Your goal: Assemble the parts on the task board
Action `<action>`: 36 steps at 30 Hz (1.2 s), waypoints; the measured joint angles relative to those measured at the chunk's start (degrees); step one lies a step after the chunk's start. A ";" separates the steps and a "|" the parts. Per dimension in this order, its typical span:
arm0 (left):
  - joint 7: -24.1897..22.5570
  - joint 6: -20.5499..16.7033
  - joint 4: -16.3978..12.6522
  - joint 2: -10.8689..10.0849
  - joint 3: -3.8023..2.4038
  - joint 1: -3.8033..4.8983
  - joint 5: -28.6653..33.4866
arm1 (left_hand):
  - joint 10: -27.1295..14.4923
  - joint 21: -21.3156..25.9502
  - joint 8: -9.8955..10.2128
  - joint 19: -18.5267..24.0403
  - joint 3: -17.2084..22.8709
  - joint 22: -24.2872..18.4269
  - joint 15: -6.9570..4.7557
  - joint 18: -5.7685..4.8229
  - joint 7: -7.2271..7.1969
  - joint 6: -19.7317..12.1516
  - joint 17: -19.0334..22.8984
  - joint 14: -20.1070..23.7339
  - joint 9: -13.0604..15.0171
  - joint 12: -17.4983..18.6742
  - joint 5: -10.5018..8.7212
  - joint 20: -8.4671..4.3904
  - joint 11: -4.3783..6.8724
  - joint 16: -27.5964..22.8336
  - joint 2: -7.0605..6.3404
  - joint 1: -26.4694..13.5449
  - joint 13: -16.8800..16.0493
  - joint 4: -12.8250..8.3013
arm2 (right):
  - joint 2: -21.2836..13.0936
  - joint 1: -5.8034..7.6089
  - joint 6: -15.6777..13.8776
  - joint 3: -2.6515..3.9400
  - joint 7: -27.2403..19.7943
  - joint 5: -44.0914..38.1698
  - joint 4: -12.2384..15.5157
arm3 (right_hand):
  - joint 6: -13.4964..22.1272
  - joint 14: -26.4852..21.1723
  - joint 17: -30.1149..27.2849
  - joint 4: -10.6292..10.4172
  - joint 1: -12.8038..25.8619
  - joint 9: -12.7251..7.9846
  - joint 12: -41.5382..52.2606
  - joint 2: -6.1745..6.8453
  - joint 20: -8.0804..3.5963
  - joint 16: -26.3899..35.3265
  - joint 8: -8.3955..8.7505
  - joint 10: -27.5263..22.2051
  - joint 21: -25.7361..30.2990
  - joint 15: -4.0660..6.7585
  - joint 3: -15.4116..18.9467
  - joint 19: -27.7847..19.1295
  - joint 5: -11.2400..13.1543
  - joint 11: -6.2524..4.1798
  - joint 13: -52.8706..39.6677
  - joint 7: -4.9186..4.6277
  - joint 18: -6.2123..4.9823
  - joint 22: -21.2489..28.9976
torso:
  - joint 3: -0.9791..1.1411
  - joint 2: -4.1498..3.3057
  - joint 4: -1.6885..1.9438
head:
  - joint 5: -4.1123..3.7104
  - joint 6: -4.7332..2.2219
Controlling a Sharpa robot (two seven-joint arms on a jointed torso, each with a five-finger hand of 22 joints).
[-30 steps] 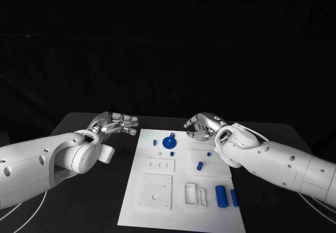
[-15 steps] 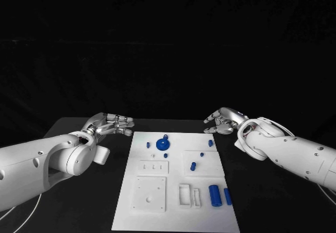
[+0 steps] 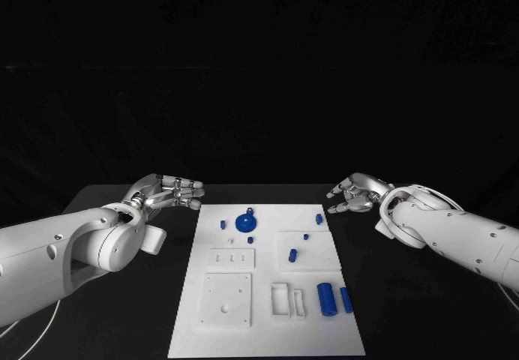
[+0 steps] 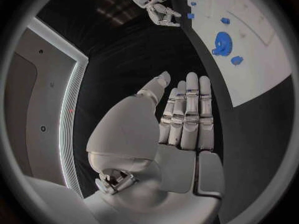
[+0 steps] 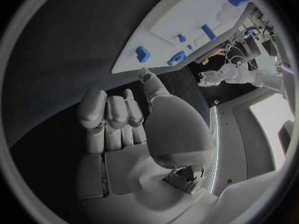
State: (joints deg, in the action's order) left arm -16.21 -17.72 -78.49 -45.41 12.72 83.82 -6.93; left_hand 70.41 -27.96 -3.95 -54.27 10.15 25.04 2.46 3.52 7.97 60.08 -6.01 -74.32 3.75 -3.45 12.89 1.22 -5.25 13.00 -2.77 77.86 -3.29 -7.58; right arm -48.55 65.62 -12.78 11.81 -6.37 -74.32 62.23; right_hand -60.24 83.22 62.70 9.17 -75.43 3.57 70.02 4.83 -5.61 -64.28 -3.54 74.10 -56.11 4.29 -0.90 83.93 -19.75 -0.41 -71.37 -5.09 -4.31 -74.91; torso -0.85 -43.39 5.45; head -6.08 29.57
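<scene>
The white task board lies in the middle of the black table. A blue gear sits near its far end, with small blue pegs around it. Two blue cylinders lie side by side near the right edge. My left hand hovers off the board's far left corner, fingers loosely extended and holding nothing. In the left wrist view this left hand shows straight fingers, with the gear beyond them. My right hand hangs off the far right corner, fingers loosely curled and holding nothing. It appears the same in the right wrist view.
White recessed blocks and a slotted holder stand on the board's near half. Bare black table lies on both sides of the board. My forearms flank the board's left and right edges.
My right hand has drawn back to the right, from above the board's far right part to beside its corner. A small blue peg now shows where it was. The left hand barely moved.
</scene>
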 measured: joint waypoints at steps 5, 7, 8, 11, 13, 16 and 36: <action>-0.04 0.25 0.08 -0.01 0.01 -0.08 -0.12 | -0.81 0.00 0.00 0.00 -0.30 0.00 0.00 0.00 0.00 0.00 0.03 0.00 0.00 0.00 0.00 0.00 -0.19 0.03 0.00 0.00 0.00 -0.30 | 0.75 -0.84 0.93 -0.04 -0.84 0.71 -1.50 | 0.64 0.00 0.00 0.18 0.00 0.00 0.00 0.00 0.00 0.00 0.00 -0.20 0.00 0.00 0.18 0.00 0.00 -0.21 0.00 0.15 0.00 0.00 | -0.07 -0.02 0.04 | -0.16 0.21; -0.06 0.33 0.11 -0.01 0.01 -0.11 -0.15 | -1.22 0.00 0.00 0.00 -0.31 0.05 0.00 0.00 0.00 0.00 0.08 0.00 0.00 0.00 0.00 0.00 -0.18 0.03 0.00 0.00 0.00 -0.31 | 1.03 -1.04 1.11 -0.04 -1.11 0.98 -1.88 | 0.76 -0.22 0.00 0.18 0.00 0.00 0.00 0.00 0.00 0.00 0.00 -0.20 0.00 0.22 0.17 0.00 0.00 -0.21 0.00 0.27 -0.01 0.00 | -0.12 -0.03 0.11 | -0.25 0.26; -0.07 0.38 0.12 -0.01 0.01 -0.13 -0.17 | -1.22 0.00 0.00 0.00 -0.40 0.09 0.00 0.00 0.00 0.00 0.08 0.00 0.00 0.00 0.00 0.00 -0.18 0.03 0.00 0.00 0.00 -0.40 | 1.17 -1.13 1.20 -0.03 -1.24 1.12 -2.02 | 0.85 -0.22 0.01 0.27 0.00 0.00 0.00 0.00 0.00 0.00 0.00 -0.17 0.00 0.22 0.27 0.00 0.00 -0.23 0.00 0.36 -0.01 0.00 | -0.12 -0.03 0.14 | -0.29 0.29; -0.09 0.55 0.14 -0.01 0.01 -0.20 -0.23 | -1.43 0.00 0.00 0.00 -0.60 0.31 0.00 0.00 0.00 0.00 0.09 0.00 0.00 0.00 0.00 0.00 -0.38 0.03 0.21 0.23 0.00 -0.60 | 1.60 -1.43 1.44 -0.02 -1.64 1.59 -2.37 | 0.85 -0.22 0.16 0.50 -0.22 0.00 0.00 -0.22 0.00 0.00 0.00 0.02 0.00 0.22 0.50 0.00 0.00 -0.43 0.00 0.36 0.00 0.00 | -0.12 -0.07 0.28 | -0.46 0.44; -0.10 0.67 0.15 0.00 0.01 -0.23 -0.28 | -1.43 0.00 0.00 0.00 -0.79 0.50 0.00 0.00 0.00 0.00 0.16 0.00 0.00 0.00 0.00 0.00 -0.39 0.03 0.21 0.23 0.00 -0.79 | 1.87 -1.69 1.58 -0.01 -1.89 1.86 -2.48 | 0.85 -0.22 0.20 0.50 -0.22 0.00 0.00 -0.22 -0.01 0.00 0.00 0.02 0.00 0.22 0.50 0.00 -0.11 -0.43 0.00 0.36 0.00 0.00 | -0.11 -0.11 0.36 | -0.52 0.46; -0.11 0.83 0.15 -0.01 0.02 -0.26 -0.37 | -1.43 -0.32 0.00 0.00 -0.71 0.88 0.00 -0.01 0.00 0.00 0.16 0.00 0.00 0.00 0.00 0.00 -0.39 0.03 0.21 0.23 0.00 -1.32 | 2.17 -2.11 1.79 -0.02 -2.19 2.20 -2.49 | 0.85 -0.22 0.20 0.51 -0.22 0.00 0.00 -0.22 0.00 0.21 0.00 0.02 0.00 0.22 0.50 0.00 -0.29 -0.43 0.00 0.36 0.00 0.00 | -0.02 -0.18 0.43 | -0.59 0.57; -0.05 1.15 -0.01 -0.26 0.01 -0.28 -1.00 | -1.43 -0.98 0.00 0.44 -0.63 2.01 0.00 -0.01 0.00 0.00 0.20 0.00 0.00 0.00 0.00 -0.01 -0.39 0.03 0.44 0.46 0.00 -1.91 | 2.31 -2.97 3.30 -0.02 -2.90 3.17 -2.61 | 0.22 -0.21 0.48 3.96 1.17 0.00 0.00 -0.85 -0.01 0.21 0.00 0.03 0.22 0.22 -1.26 0.00 -5.61 -0.42 -0.15 0.13 0.00 0.00 | -0.02 -0.09 0.36 | -0.85 1.13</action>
State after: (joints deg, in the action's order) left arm -16.26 -16.57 -78.50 -45.67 12.73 83.54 -7.93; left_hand 68.98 -28.94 -3.95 -53.83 9.53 27.04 2.46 3.52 7.97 60.08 -5.81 -74.31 3.75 -3.45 12.90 1.22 -5.64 13.03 -2.33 78.32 -3.29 -9.50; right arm -46.24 62.64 -9.48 11.79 -9.27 -71.15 59.62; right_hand -60.02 83.01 63.18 13.13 -74.26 3.57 70.02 3.99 -5.62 -64.07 -3.54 74.13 -55.89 4.51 -2.16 83.94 -25.36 -0.83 -71.52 -4.96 -4.31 -74.90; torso -0.86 -43.47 5.81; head -6.93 30.70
